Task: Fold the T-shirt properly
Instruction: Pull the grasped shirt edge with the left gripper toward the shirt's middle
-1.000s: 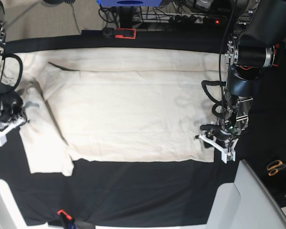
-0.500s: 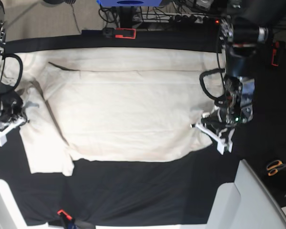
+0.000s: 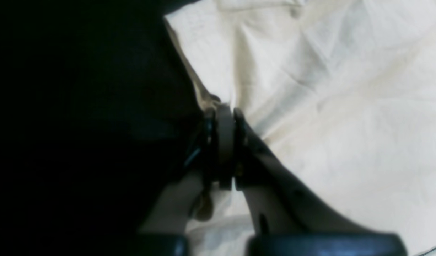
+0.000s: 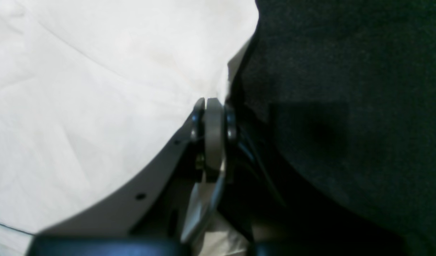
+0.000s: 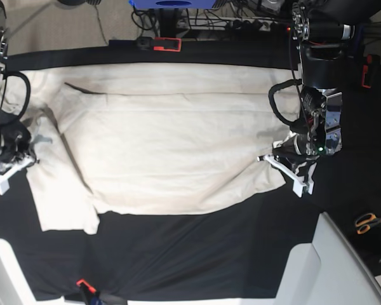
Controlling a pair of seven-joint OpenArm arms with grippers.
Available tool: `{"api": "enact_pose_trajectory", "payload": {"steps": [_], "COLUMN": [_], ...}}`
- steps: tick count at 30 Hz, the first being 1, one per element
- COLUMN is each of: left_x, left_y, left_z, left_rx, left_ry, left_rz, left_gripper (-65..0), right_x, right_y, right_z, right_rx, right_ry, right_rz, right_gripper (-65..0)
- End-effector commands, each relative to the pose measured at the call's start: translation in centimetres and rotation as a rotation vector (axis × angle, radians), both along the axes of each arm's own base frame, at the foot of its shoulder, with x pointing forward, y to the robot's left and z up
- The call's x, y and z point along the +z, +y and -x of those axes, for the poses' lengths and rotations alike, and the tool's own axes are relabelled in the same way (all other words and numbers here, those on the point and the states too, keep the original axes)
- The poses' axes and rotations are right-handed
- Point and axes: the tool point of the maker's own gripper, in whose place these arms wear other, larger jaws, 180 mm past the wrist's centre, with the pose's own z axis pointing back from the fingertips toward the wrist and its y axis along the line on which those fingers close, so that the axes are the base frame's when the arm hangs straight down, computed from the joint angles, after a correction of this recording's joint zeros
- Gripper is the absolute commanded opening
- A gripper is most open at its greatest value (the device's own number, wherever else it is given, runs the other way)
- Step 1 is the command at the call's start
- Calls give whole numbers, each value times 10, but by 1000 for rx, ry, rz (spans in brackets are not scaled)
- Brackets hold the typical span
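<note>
You look down on a black cloth-covered table (image 5: 197,254). The cream T-shirt (image 5: 171,152) lies spread across the middle of the frame. At right, your left gripper (image 5: 286,170) is clenched on the shirt's lifted edge. At far left, your right gripper (image 5: 6,170) pinches the shirt's other edge.

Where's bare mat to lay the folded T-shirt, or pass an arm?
Free: the black mat strip between the T-shirt hem and the near white edge, and mat beyond the left gripper toward the scissors. Crowded: cables and clamps along the far edge.
</note>
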Motion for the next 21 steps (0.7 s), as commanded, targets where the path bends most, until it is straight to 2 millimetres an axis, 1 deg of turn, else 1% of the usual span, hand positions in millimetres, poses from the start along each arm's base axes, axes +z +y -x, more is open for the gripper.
{"api": "enact_pose_trajectory", "payload": {"steps": [1,3,4,6,9,12,14,16,18,21], "left_x": [4,12,17,35,57,67,77,80,77,68], "left_y": [19,28,32,38,38,35,34,35,37,41], "left_z": [1,-2,-2,-7,-15,-20,-29,-37,-45,-52], "left_rx": [26,68,84,102,92,82,81,87,100,121], "left_ry": [23,3,-12,-65,-117,-121,-151,-154,-141,-105], "left_rz": [-48,-74,-87,-115,-127,-125,-127,-124,-113,-98], "left_gripper": [-581,-502,-476,-428,-375,-293,-240,-199,-188,-189], "right_x": [17,17,17,17,17,17,17,17,17,15], "right_y": [-10,-10,-10,-10,-10,-10,-10,-10,-10,-10], "right_z": [-16,-16,-16,-16,-16,-16,-16,-16,-16,-14], "right_rx": [-12,-11,-11,-11,-11,-11,-11,-11,-11,-11], "right_ry": [-58,-57,-57,-55,-55,-55,-55,-55,-55,-51], "right_rz": [9,10,10,10,10,10,10,10,10,10], "right_gripper": [-644,-644,-644,-644,-644,-644,-644,-644,-644,-644]}}
